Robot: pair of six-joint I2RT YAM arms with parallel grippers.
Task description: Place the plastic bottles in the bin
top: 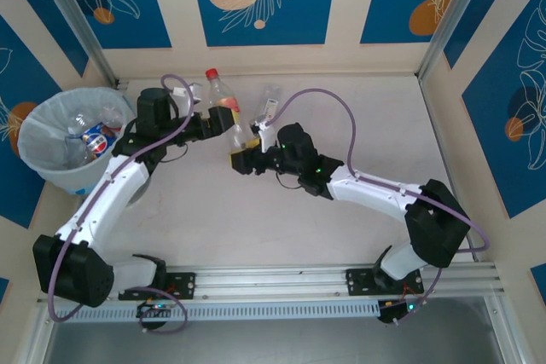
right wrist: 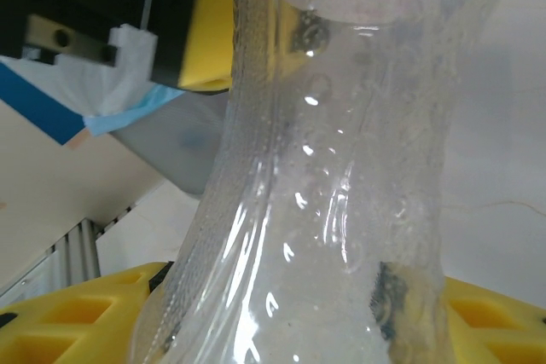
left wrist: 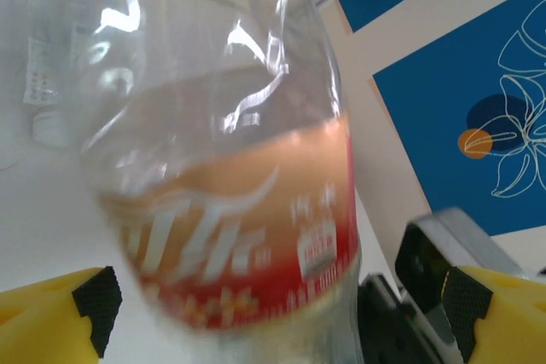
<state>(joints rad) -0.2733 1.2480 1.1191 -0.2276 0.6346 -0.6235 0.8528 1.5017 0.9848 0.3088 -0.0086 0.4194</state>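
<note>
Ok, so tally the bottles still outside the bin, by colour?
Red-label bottle: 1
Clear bottle: 1
Total outside the bin: 2

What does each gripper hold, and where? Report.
Right gripper clamps the red-labelled bottle near its lower end. Left gripper stands open around the red-labelled bottle, holding nothing.

You'll find the red-labelled bottle is clear, glossy plastic with a shiny printed label. Its dimpled lower part looks finely pebbled. The bin liner is thin, crinkled, translucent film. The counter is smooth and matt.
</note>
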